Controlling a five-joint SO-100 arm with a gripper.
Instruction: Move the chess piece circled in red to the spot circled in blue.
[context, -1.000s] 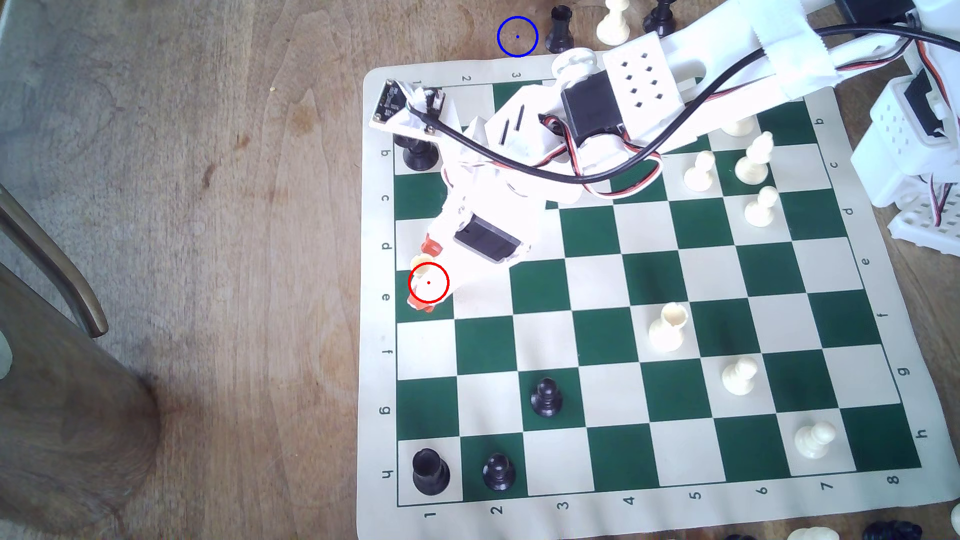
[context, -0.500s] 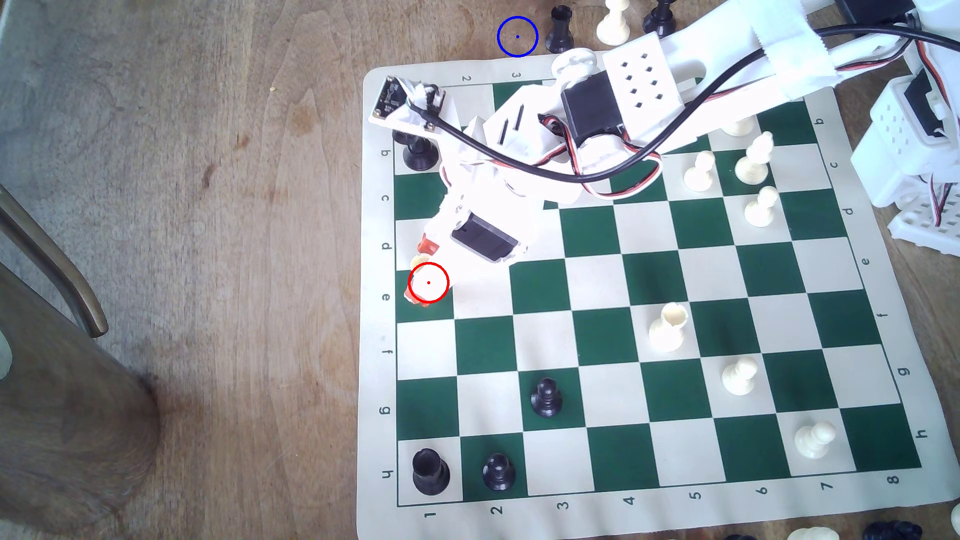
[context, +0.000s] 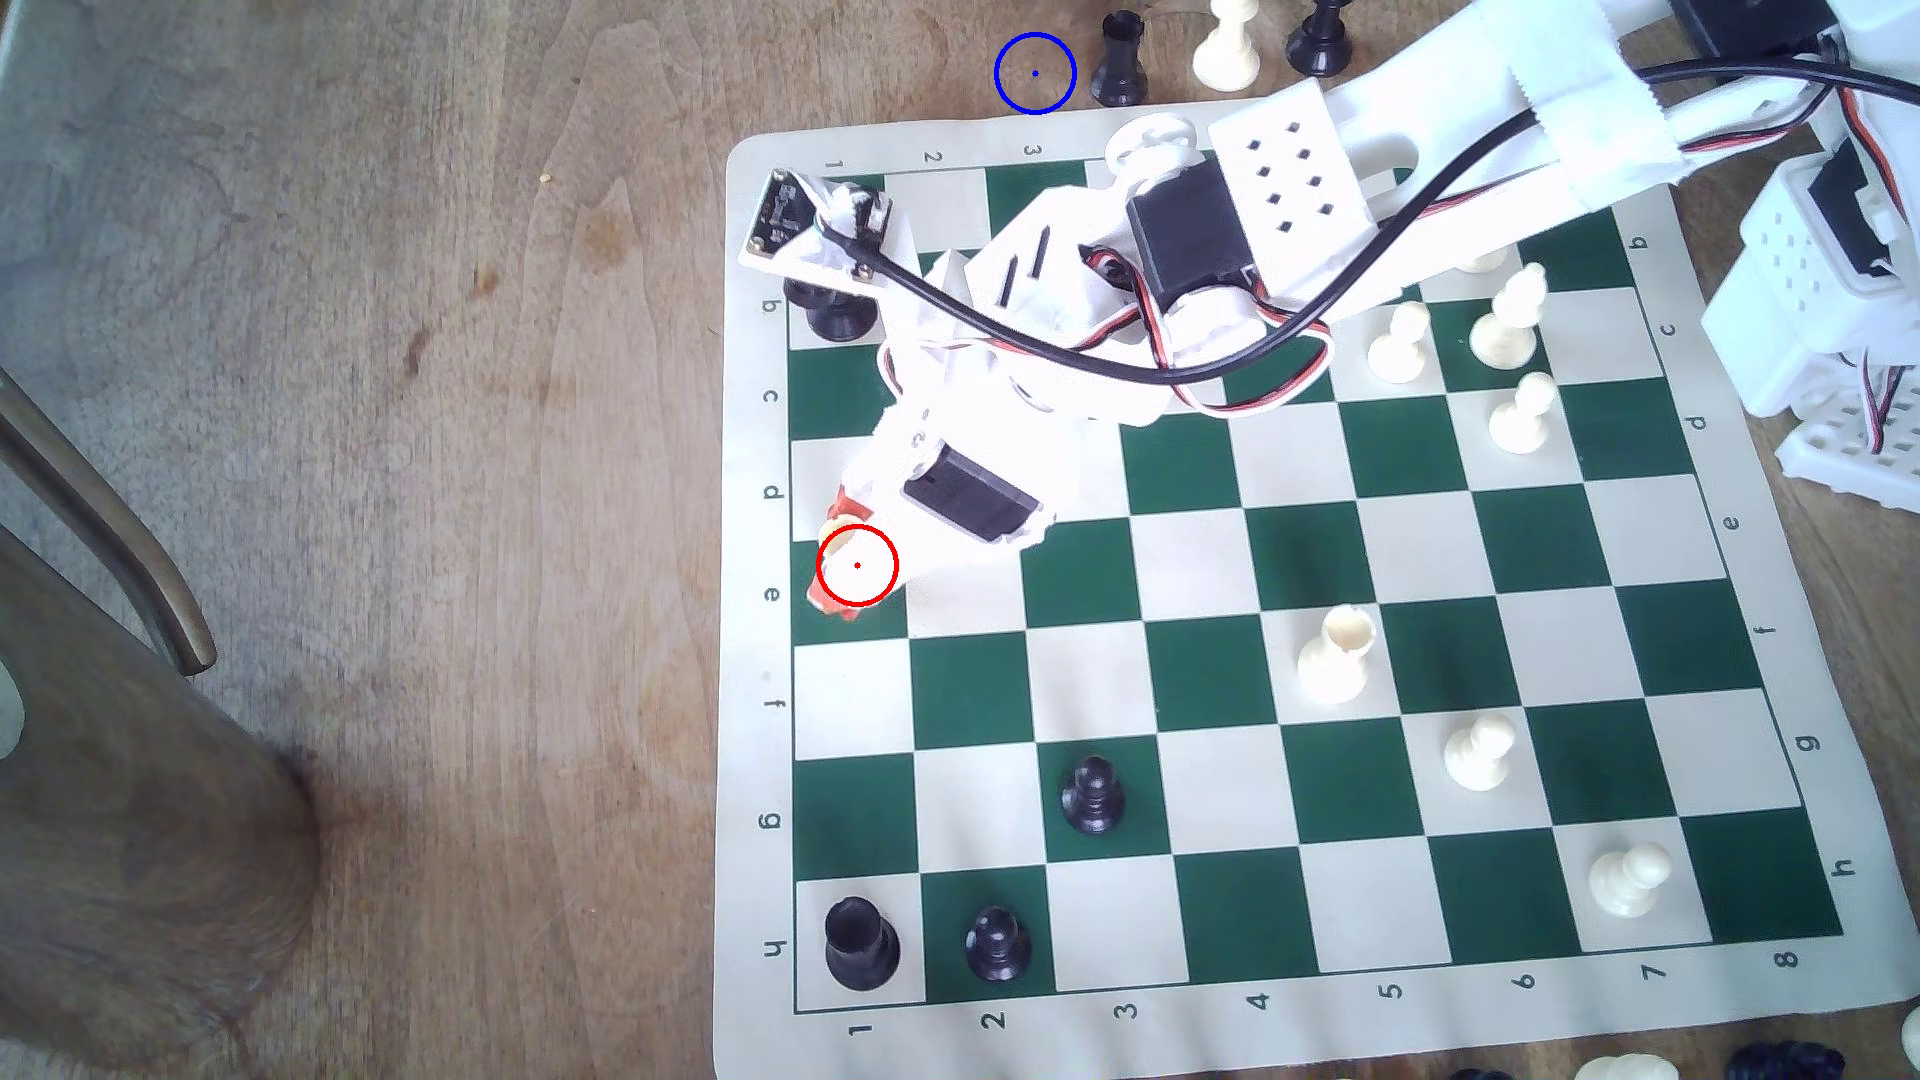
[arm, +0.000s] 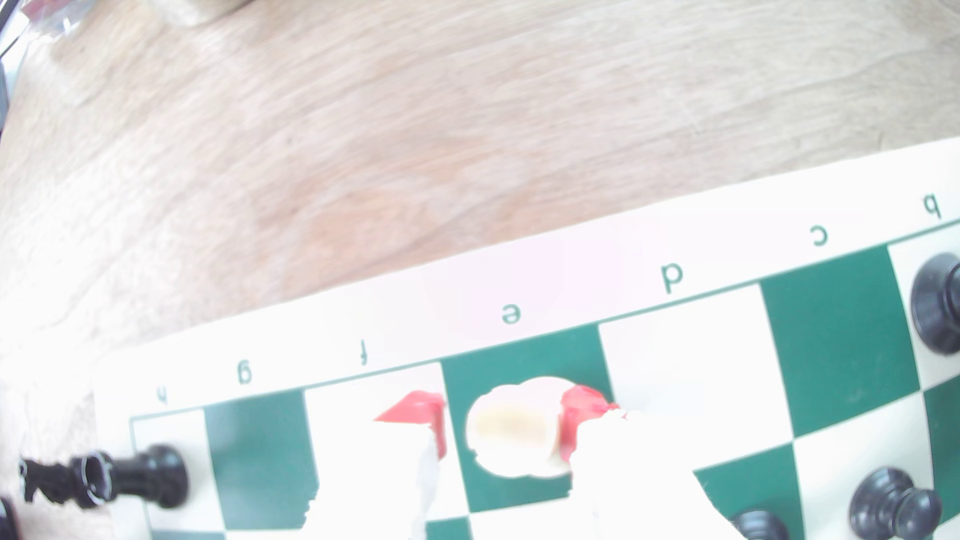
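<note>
I have the gripper (arm: 506, 428) straddling the white rook (arm: 514, 433) at the board's (context: 753, 665) e-edge, not clamped. One pad (arm: 574, 423) touches; an uneven close could tip it.

Brown wood-grain table (context: 416, 415), curved chair arm (context: 114, 540)

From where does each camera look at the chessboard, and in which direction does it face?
Exterior view: sits above, facing down on the chessboard and wooden table; shows the white arm and gripper around the cream rook.
Wrist view: sits on the wrist, facing past the red-tipped gripper toward the board's lettered edge.
Shared: rook on the green e square, gripper, black rook.
</note>
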